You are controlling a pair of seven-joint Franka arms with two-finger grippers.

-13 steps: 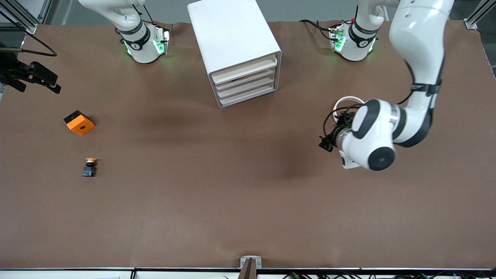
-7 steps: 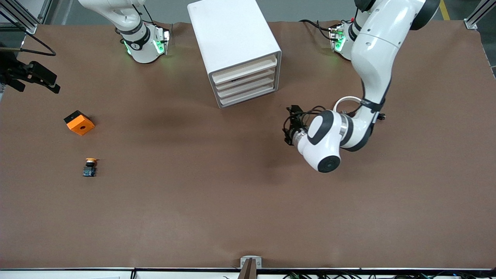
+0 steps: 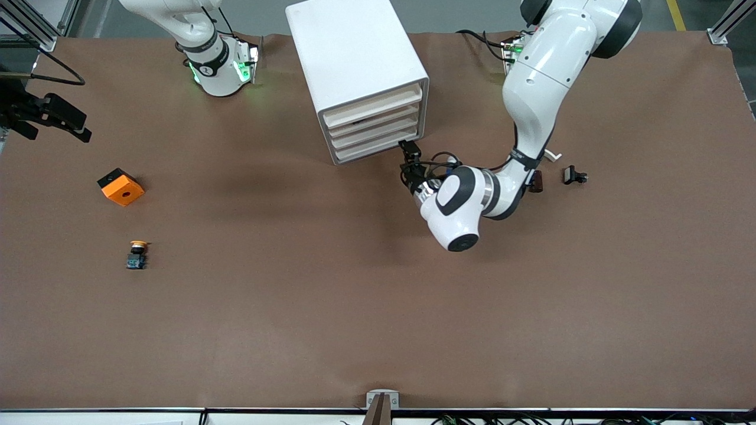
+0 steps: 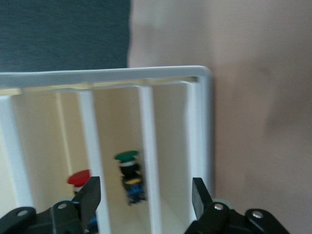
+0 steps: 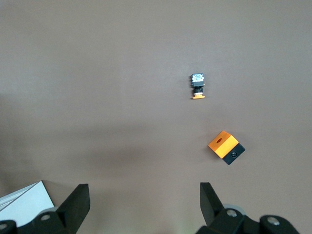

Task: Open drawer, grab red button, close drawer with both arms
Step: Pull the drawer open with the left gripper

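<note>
the drawer (image 3: 374,121), second from the top in the white cabinet (image 3: 354,71), looks shut for now, its front flush with the three like it. what has changed is the left arm: a second ago it hung well out toward its own end of the table, half a second ago it was partway in, and now the left gripper (image 3: 410,154) sits just in front of the cabinet's lower corner, fingers spread wide with nothing between them. its wrist camera looks straight into the drawer fronts, and through the slats i can see the button (image 4: 79,179) with its red cap inside, beside a green-capped one (image 4: 127,157). so the approach looks all but done and the pull on the drawer comes next, i'd say. the right gripper (image 5: 141,202) waits high over the table, also released and empty, looking down on the yellow-orange button (image 3: 137,254) and the orange cube (image 3: 121,186), neither of which has moved.
</note>
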